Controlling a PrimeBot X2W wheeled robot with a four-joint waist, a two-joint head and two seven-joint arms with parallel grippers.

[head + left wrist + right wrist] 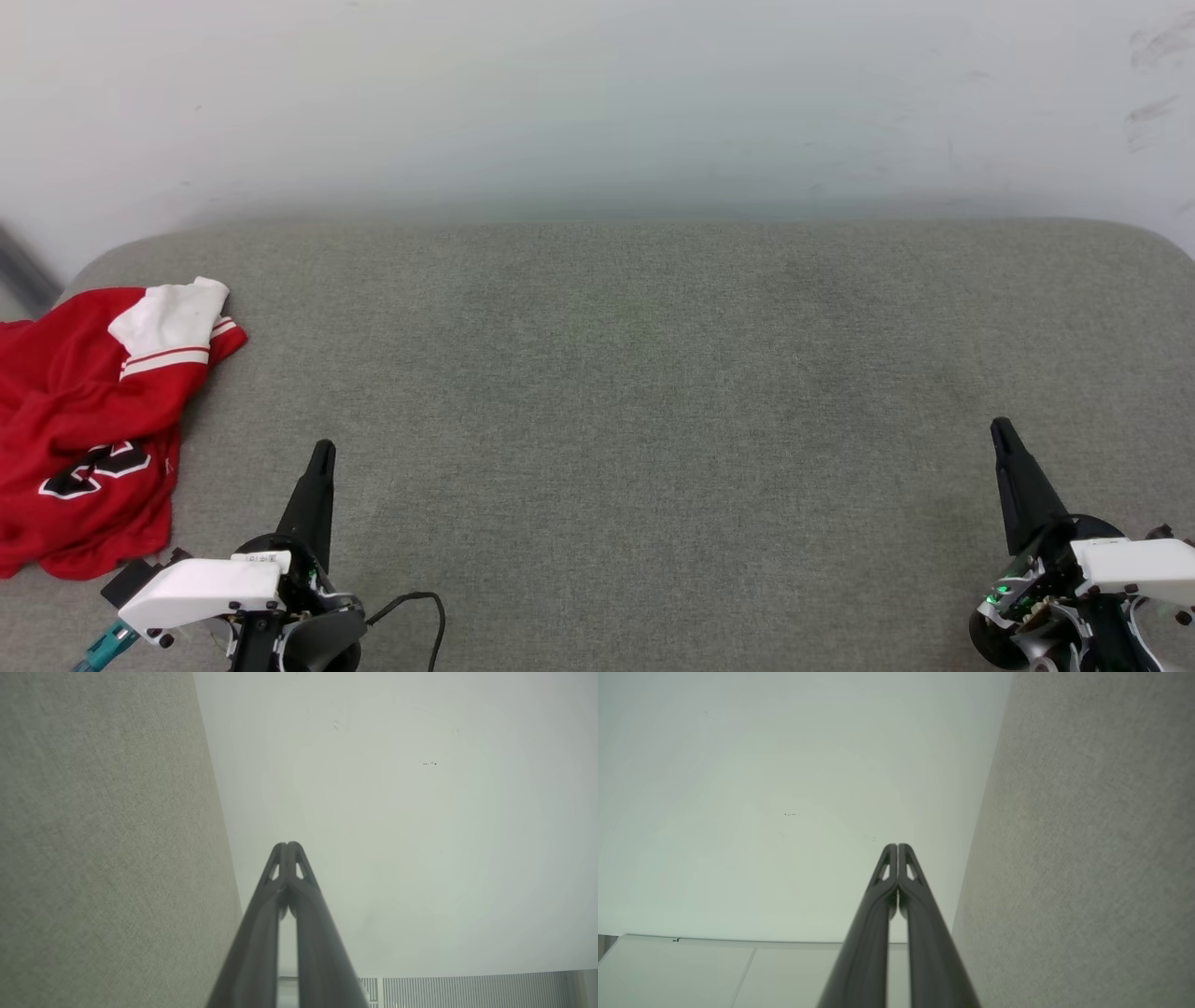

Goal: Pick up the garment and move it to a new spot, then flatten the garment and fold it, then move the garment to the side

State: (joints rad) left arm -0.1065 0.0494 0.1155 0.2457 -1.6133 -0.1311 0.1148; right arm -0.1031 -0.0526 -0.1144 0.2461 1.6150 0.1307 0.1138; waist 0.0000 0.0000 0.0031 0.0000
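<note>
Both grippers sit low in my head view, and both are pressed together with nothing between them. My left gripper point(323, 448) is at 7 o'clock, pointing toward 12. My right gripper point(1002, 427) is at 5 o'clock, leaning slightly toward 11. A black cable point(422, 602) loops just beside my left wrist, near 6 o'clock.

Along my left wrist view the two fingers point(254, 952) meet at the tips, and along my right wrist view the fingers point(866, 952) do the same. Neither pair touches cloth.

Under both grippers lies a grey pad point(607, 373) that spans the view from 9 to 3 o'clock. The garment point(84, 411) lies on it at 9 o'clock as a crumpled red heap at the pad's left end, partly cut off by the picture's edge. It is near my left gripper, at about that gripper's 10 o'clock, but not touching it, and it is well apart from my right gripper. A white trim panel point(173, 317) with red stripes lies on the heap's far side. A black, white-outlined number point(93, 469) shows on its near side, too creased for me to read.

Beyond the pad, at 12 o'clock, stands a pale wall point(597, 93) with faint dark scuffs toward 2 o'clock.
</note>
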